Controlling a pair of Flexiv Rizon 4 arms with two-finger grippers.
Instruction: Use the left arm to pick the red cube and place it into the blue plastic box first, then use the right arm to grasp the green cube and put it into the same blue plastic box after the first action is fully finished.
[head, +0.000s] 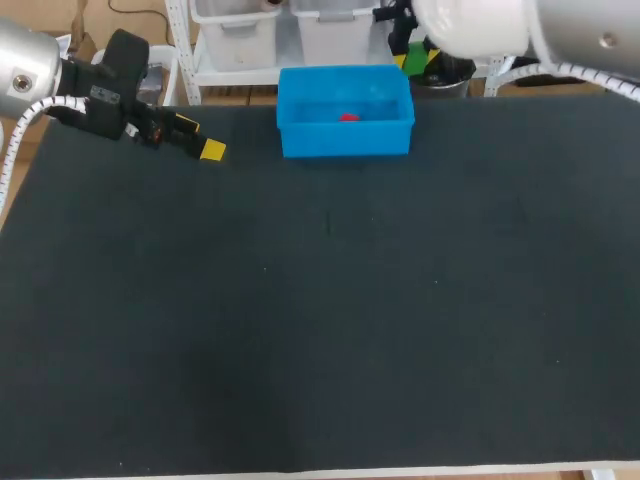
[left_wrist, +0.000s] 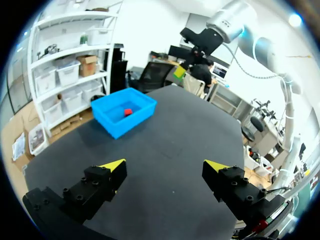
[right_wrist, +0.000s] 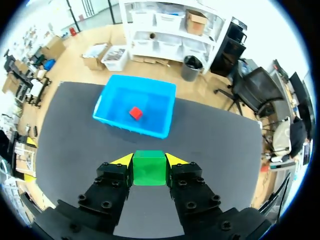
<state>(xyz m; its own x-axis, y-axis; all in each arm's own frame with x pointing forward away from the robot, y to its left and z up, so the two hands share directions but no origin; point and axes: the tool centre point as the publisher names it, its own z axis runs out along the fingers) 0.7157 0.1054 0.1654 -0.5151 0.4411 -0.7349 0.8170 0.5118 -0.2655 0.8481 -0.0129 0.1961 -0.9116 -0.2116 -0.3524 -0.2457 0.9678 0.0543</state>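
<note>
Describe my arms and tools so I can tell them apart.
The left arm and right arm are silver-white rounded tubes, each trailing a white ribbed cable. The left tool and right tool are black bolted blocks with yellow wedge tips.

1 red cube (right_wrist: 135, 113), 1 green cube (right_wrist: 149, 169) — blue box (right_wrist: 135, 127), black table (head: 320, 330)

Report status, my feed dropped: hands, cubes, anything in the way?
Left hand open, empty. Right hand shut on green cube, blue box ahead. Red cube in box. Nothing seen between.
</note>
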